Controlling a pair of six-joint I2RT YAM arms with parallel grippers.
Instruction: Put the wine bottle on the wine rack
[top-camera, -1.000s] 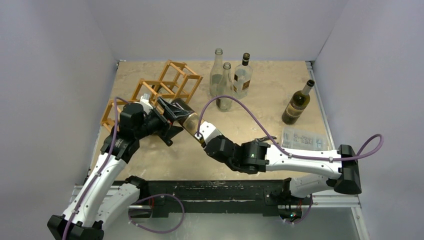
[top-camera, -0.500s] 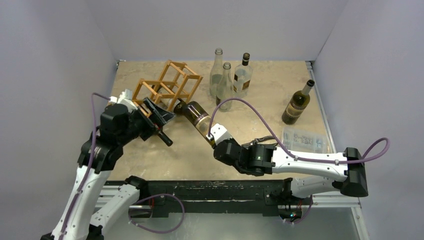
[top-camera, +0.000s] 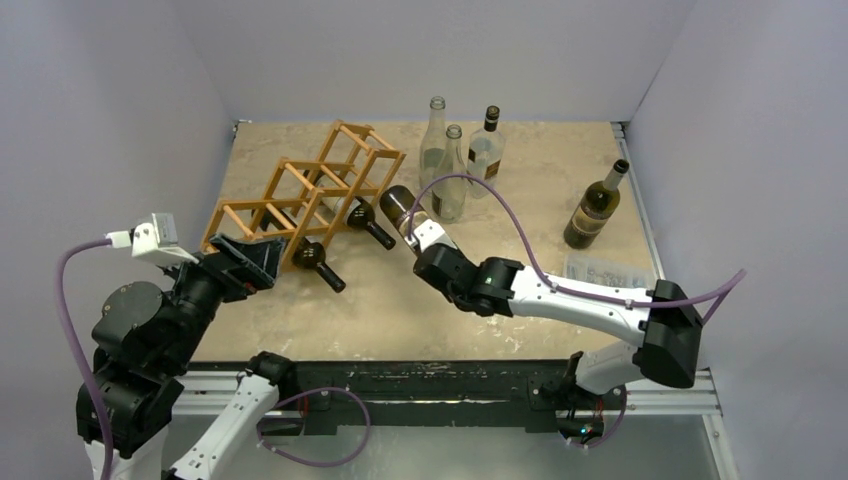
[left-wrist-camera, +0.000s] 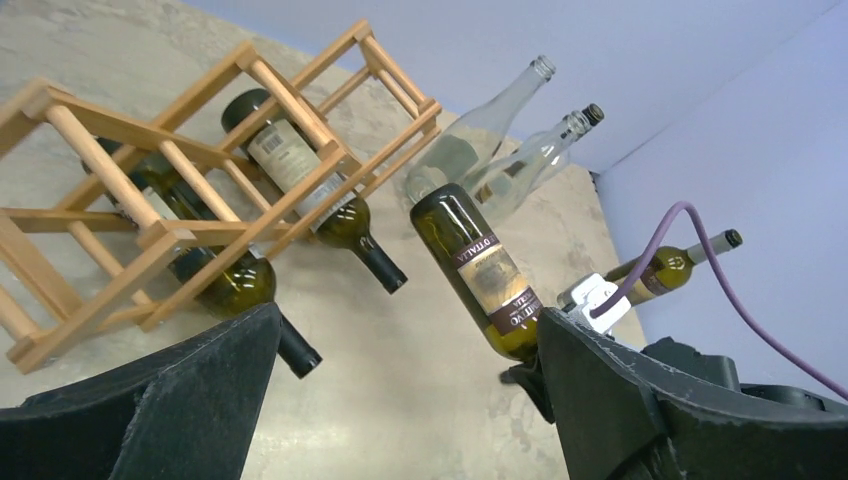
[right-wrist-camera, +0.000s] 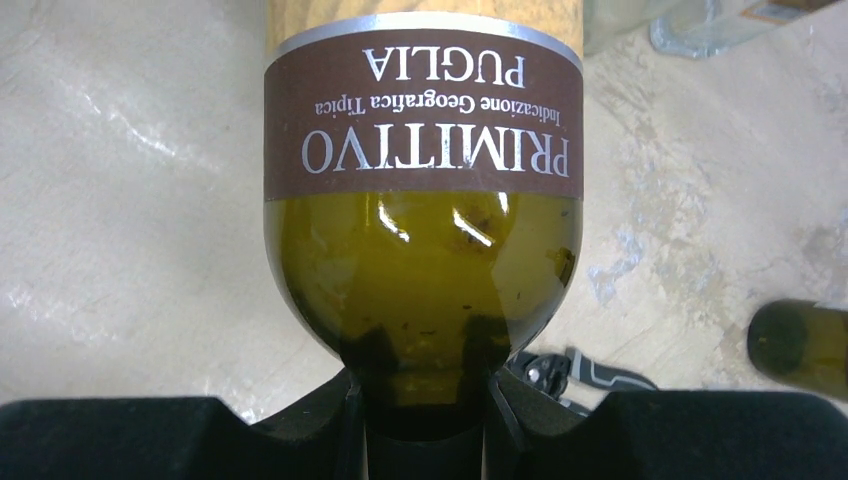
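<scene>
The wine rack (top-camera: 318, 185) is a light wooden lattice at the back left, with two dark bottles (top-camera: 322, 264) lying in its lower cells, necks pointing out. It also shows in the left wrist view (left-wrist-camera: 150, 190). My right gripper (top-camera: 419, 234) is shut on the neck of a dark green wine bottle (top-camera: 398, 204) with a brown label. The bottle hangs tilted above the table, base up, just right of the rack. The right wrist view shows the pads (right-wrist-camera: 300, 430) clamping the neck of the bottle (right-wrist-camera: 420, 250). My left gripper (top-camera: 248, 263) is open and empty, near and left of the rack.
Two clear bottles (top-camera: 434, 140) and a labelled clear one (top-camera: 485, 152) stand at the back centre. A dark bottle (top-camera: 596, 207) stands at the right, with a clear plastic packet (top-camera: 610, 277) in front of it. Walls close in the table on three sides.
My left gripper has moved up and left, away from the bottle's base. My right gripper has carried the bottle farther back, beside the rack.
</scene>
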